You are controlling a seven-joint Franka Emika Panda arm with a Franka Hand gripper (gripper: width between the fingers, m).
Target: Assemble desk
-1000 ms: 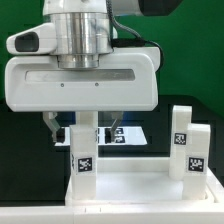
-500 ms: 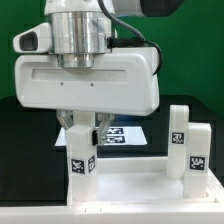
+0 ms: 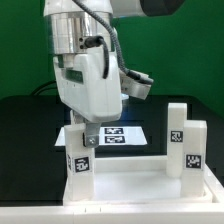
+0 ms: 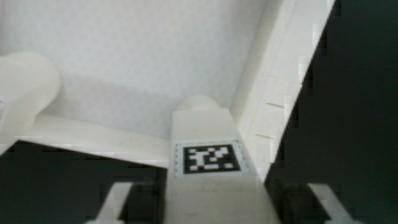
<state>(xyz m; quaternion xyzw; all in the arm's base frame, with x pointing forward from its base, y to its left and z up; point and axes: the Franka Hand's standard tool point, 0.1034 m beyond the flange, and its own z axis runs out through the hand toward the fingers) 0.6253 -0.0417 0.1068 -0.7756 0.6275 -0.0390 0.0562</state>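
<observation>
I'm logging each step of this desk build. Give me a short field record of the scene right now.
gripper: closed on the leg at the exterior view's left
held leg: upright, standing on the desk top
desk top: on the table, rim up
other legs: upright, two at the exterior view's right, one behind the held leg
marker board: flat behind the desk top

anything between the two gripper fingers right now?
Yes. In the wrist view a white desk leg with a marker tag stands between the fingers. The exterior view shows the gripper down over that leg.
</observation>
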